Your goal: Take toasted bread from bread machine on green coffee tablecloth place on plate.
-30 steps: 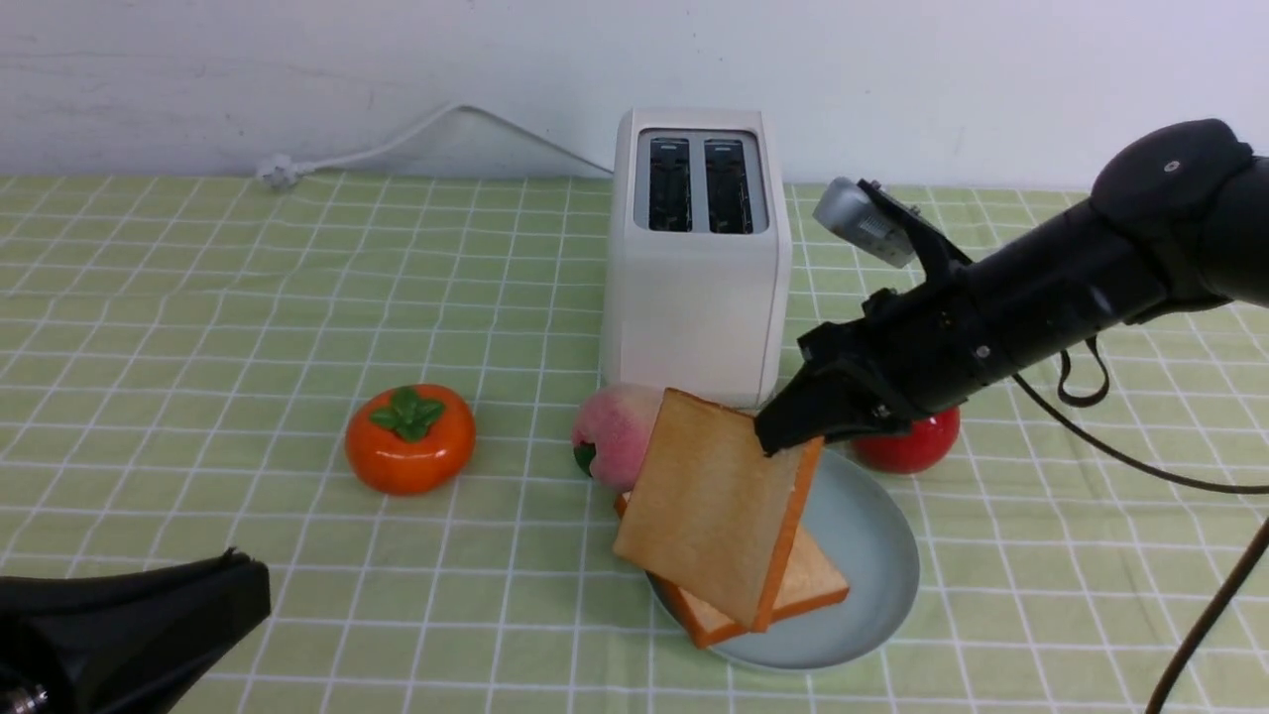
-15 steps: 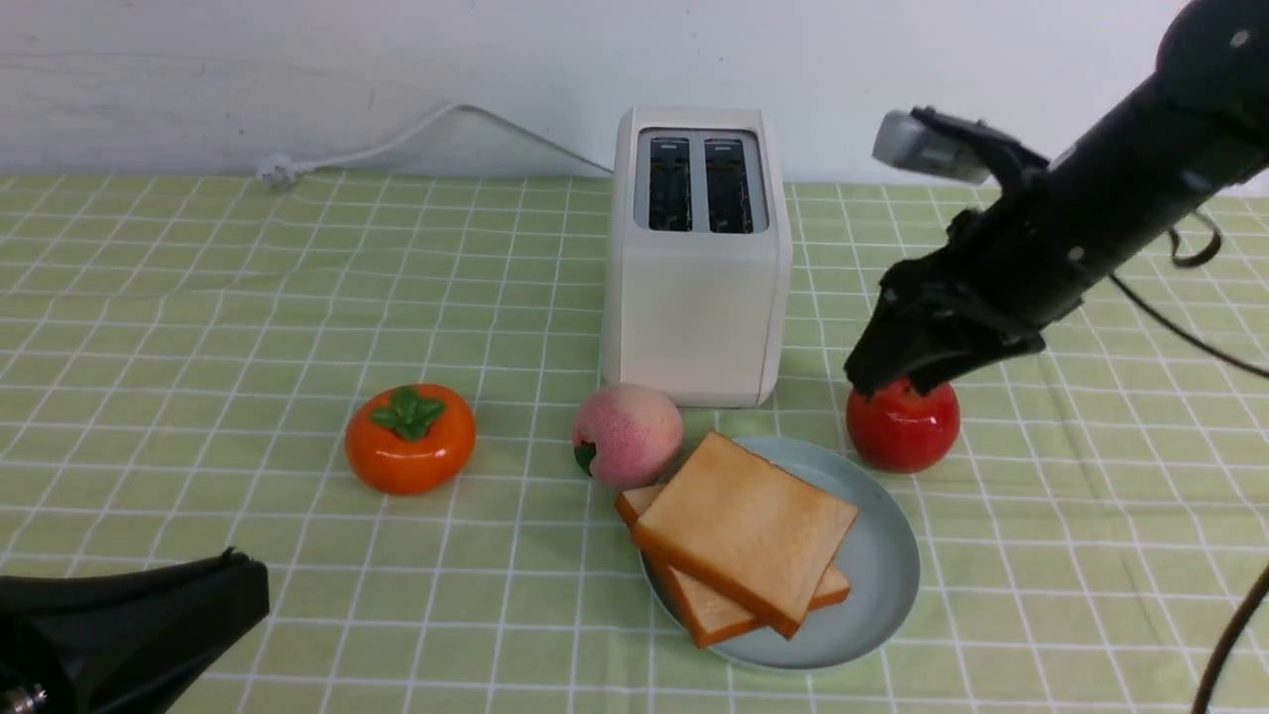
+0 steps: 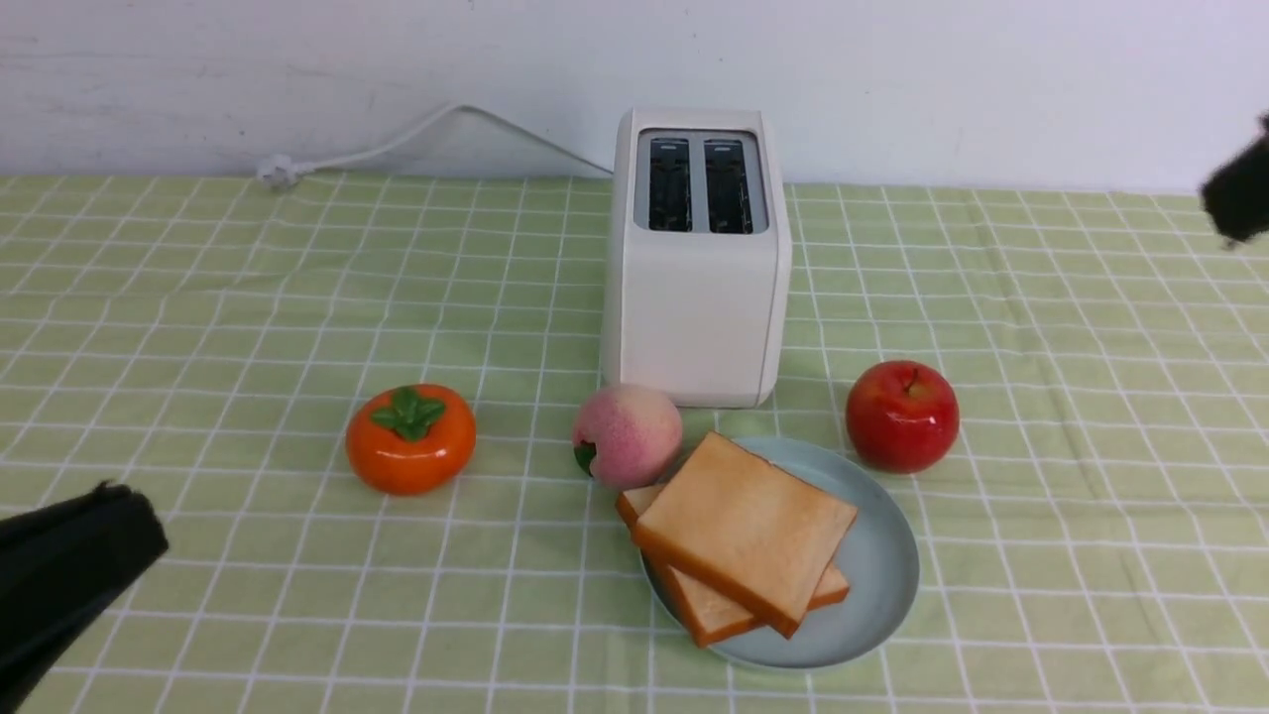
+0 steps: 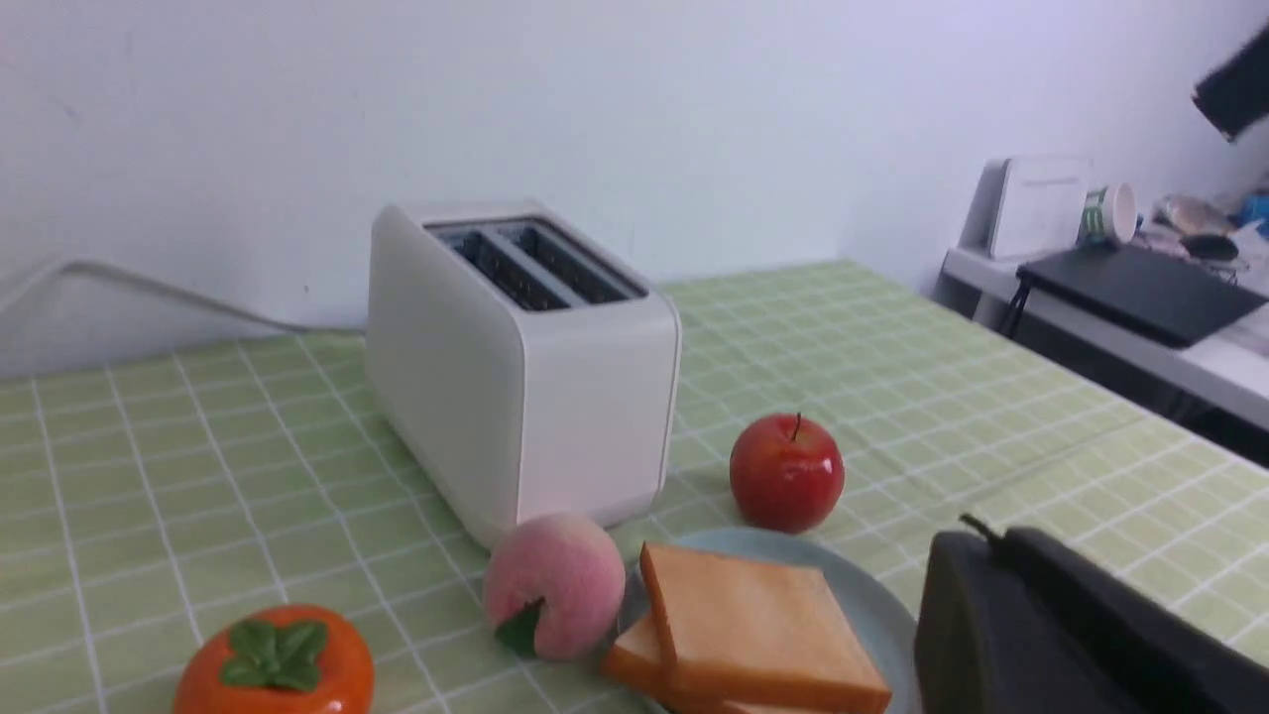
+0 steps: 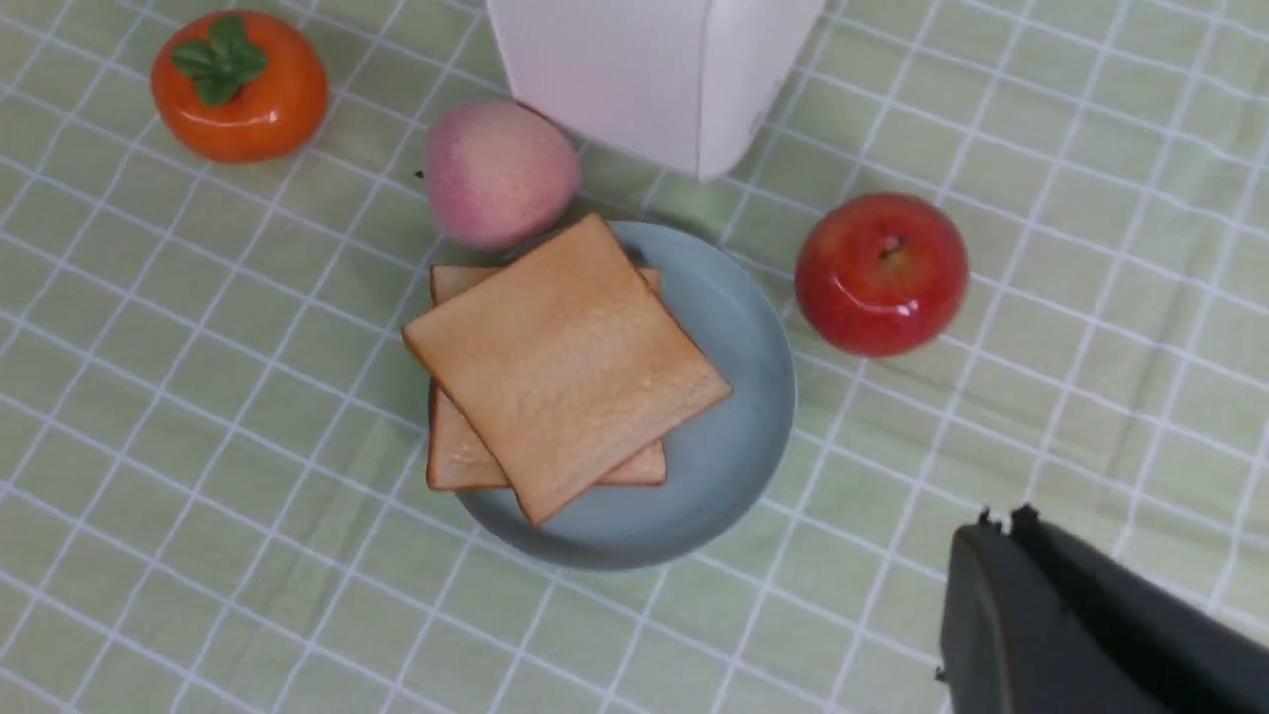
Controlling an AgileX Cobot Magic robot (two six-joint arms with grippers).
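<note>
Green tablecloth (image 3: 248, 297) holds plate (image 3: 880, 567) with toasted bread (image 3: 744, 521), well apart from left claw (image 3: 124, 501) and right claw (image 3: 1234, 208), both openings unclear.

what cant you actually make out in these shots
Lower slice: mostly covered by the upper slice in every view; only edges show.
Right fingers: cut off by the front view's right edge and the right wrist view's corner; open or shut unclear.
Left fingers: cut off by the front view's lower left corner; open or shut unclear.
Toaster slot bottoms: too dark, front and left wrist views.
Plug: too small in the front view.
</note>
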